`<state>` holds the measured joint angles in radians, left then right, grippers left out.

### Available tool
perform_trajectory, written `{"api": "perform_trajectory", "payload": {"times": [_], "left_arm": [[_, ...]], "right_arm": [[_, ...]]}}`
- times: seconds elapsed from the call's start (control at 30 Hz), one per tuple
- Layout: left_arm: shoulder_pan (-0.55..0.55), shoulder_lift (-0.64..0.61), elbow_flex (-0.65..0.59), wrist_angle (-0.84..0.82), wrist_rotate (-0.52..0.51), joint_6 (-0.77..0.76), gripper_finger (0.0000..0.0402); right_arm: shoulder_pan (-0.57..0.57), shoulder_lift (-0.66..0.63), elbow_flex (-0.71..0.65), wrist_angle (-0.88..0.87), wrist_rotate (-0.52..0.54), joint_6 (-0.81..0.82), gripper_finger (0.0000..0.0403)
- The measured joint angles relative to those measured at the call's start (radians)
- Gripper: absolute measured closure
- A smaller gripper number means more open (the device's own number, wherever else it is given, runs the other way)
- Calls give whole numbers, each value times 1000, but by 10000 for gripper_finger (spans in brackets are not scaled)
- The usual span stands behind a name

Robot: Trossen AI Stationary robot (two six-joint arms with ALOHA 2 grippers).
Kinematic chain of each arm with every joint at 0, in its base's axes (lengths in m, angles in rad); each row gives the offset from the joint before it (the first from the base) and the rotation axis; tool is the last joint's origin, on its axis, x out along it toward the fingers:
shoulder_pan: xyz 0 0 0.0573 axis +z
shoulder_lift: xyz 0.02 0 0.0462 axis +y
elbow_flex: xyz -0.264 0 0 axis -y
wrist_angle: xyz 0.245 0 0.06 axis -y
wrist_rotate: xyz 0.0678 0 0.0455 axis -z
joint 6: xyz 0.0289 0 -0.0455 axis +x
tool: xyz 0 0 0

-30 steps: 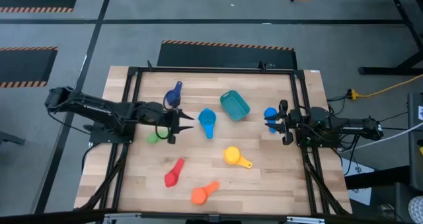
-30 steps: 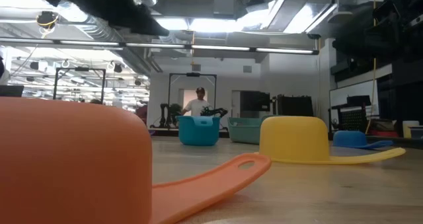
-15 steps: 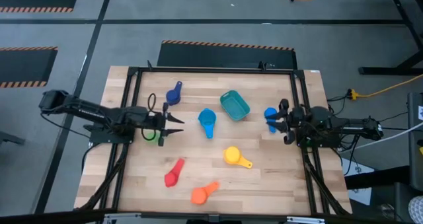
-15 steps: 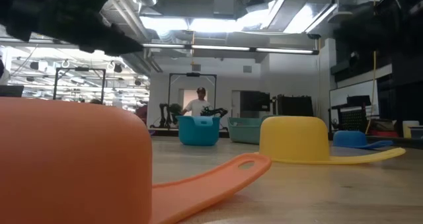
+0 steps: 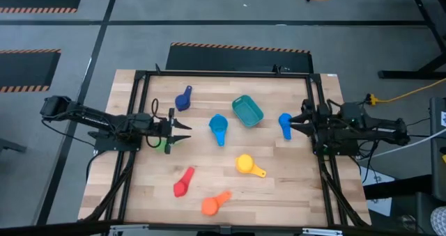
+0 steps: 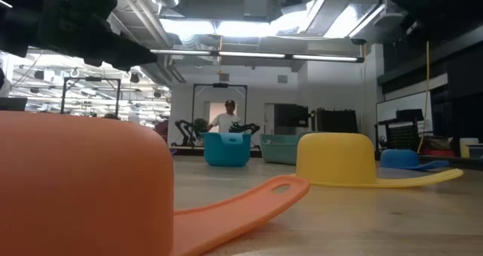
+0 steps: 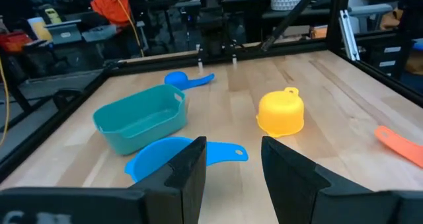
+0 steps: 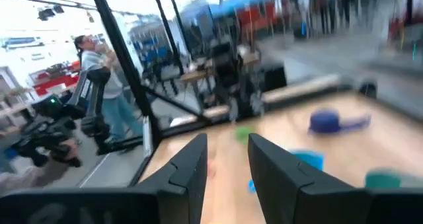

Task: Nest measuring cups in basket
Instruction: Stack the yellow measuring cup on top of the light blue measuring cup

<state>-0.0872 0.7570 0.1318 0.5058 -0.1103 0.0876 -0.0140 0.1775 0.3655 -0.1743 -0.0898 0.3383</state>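
The teal basket stands upright on its base on the table's far middle, with nothing in it. Cups lie loose around it: dark blue, light blue, blue, yellow, red, orange and green. The yellow cup and the orange cup rest mouth down. My left gripper is open at the table's left, above the green cup, pointing at the light blue cup. My right gripper is open at the right edge, beside the blue cup.
A black frame runs around the wooden table. Bare wood lies between the light blue cup and the red one. A person stands in the room beyond the table's left side, next to other robot arms.
My left gripper has drawn back toward the table's left edge and sunk, ending over the green cup. My right gripper has risen, rolled a little and pulled back toward the right edge, uncovering the blue cup. No cup has moved.
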Motion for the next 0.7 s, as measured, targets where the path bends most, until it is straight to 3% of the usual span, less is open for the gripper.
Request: {"api": "perform_trajectory", "payload": {"times": [0.2,0.43,0.7], "left_arm": [[0,0,0,3,0,-3,263],[0,0,0,3,0,-5,263],[0,0,0,3,0,-6,263]], "right_arm": [[29,187,104,-107,-59,223,288],[84,361,119,-111,-177,547,288],[150,499,119,-106,-197,846,288]]}}
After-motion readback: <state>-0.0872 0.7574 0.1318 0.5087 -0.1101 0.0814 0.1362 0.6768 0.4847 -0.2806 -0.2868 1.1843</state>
